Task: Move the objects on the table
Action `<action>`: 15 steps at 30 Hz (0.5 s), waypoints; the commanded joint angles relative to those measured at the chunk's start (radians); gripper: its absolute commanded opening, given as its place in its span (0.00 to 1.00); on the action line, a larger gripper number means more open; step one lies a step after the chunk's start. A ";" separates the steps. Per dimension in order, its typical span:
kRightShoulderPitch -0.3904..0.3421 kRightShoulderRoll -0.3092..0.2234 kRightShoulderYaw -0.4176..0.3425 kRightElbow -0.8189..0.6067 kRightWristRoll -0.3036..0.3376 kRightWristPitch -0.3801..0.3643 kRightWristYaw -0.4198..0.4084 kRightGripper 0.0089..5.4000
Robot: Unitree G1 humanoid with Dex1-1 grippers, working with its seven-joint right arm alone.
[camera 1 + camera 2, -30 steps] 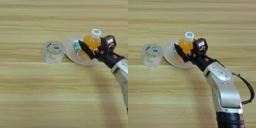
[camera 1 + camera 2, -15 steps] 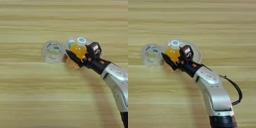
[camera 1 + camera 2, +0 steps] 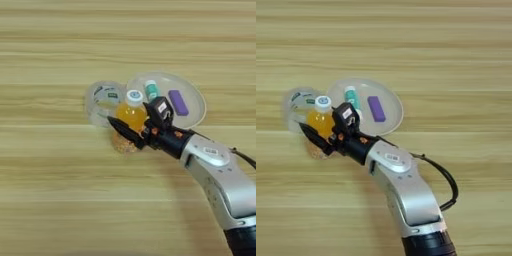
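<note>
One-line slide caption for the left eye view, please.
Right gripper holds orange-drink bottle beside tape roll, off the plate.

Wooden table (image 3: 60, 200) carries a pale plate (image 3: 196, 117) near the middle, tape roll (image 3: 102, 100) just left
</note>
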 commanded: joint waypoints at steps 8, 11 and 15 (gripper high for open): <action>-0.042 -0.002 0.014 0.009 -0.029 -0.060 -0.007 0.76; -0.044 -0.001 0.013 0.011 -0.036 -0.066 -0.008 0.83; -0.051 0.000 0.009 0.011 -0.042 -0.071 -0.011 0.92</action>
